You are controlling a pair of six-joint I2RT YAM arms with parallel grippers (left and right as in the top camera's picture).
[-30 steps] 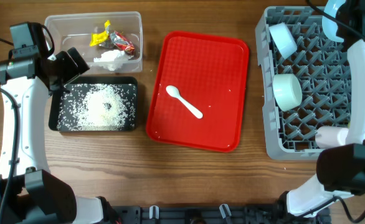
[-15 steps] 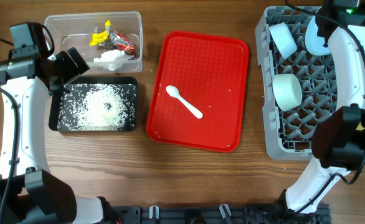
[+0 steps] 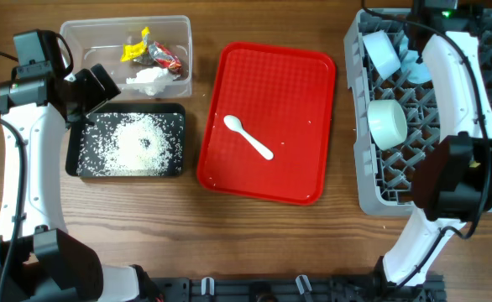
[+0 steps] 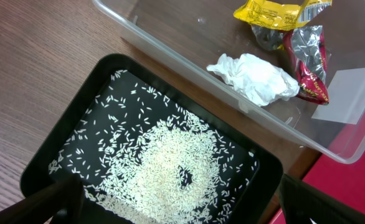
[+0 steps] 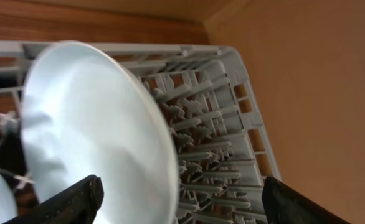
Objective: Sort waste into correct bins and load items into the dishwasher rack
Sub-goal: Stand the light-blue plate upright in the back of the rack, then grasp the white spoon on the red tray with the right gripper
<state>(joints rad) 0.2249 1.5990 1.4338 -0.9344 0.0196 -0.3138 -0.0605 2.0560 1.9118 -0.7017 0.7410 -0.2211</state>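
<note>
A: What moved in the last second?
B: Only the right arm. It swung in from the desk's right edge along the far edge, and the plate point(image 5: 89, 124) came with it. The plate now stands on edge, tilted, among the pegs in the far part of the rack point(image 3: 361, 168), near the far-right corner.
A: Has the right gripper point(image 5: 182, 186) let go?
B: Looks released. Its fingers are spread wide with the plate rim between them, and nothing is pinching. Can't tell if a finger brushes the plate.
A: Left?
B: The left gripper point(image 4: 181, 183) hasn't budged. It's spread wide and empty, hovering over the black tray point(image 4: 263, 163) by the left edge. Rice point(image 4: 164, 168) is in that tray. Wrappers point(image 4: 282, 12) and tissue point(image 4: 254, 78) sit in the tub point(image 4: 170, 56) at the far-left corner.
A: So the waste is sorted?
B: Reads that way. Two bowls point(image 3: 387, 122) are already in the rack on their sides, and the plate joins them.
A: What's left?
B: The spoon point(image 3: 248, 137), untouched on the red tray point(image 3: 296, 84) mid-desk. Probably the next pick. It's flat and thin, so it needs a low pinch on the handle and could skate on the tray.
</note>
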